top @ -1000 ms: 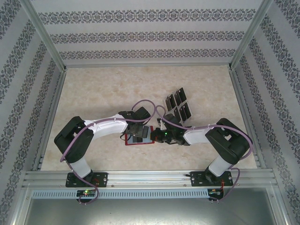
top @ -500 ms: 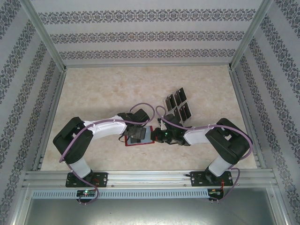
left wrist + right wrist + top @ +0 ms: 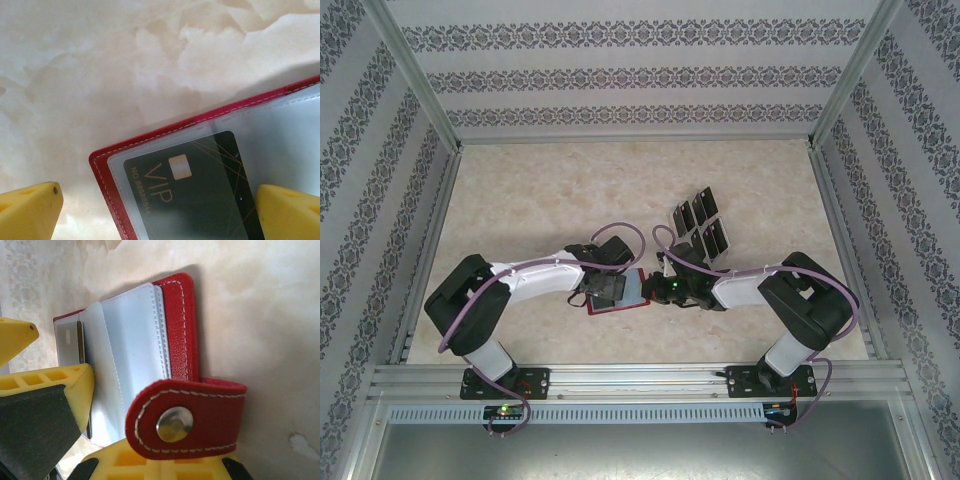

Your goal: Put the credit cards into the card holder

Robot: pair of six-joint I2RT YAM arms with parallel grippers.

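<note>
Your left claw [image 3: 160, 214] gapes wide over the open red card holder [image 3: 102, 165], with one black VIP credit card [image 3: 190, 200] already in its clear sleeve. Your right claw [image 3: 160, 466] is clamped tight on the holder's clasp tab [image 3: 200, 415]. The other credit cards [image 3: 700, 225] lie at one o'clock from it on the table [image 3: 540, 200].

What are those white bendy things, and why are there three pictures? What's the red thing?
Those are two robot arms, bolted at the table's near edge. One picture looks down from above; the other two come from a small camera on each wrist, so yellow fingers show up close. On the pale marbled table lies an open red folding wallet with clear pockets; one black VIP card is tucked inside. More black cards sit further back. The left gripper is open above the wallet. The right gripper is shut, apparently pinching the wallet near its snap tab.
</note>
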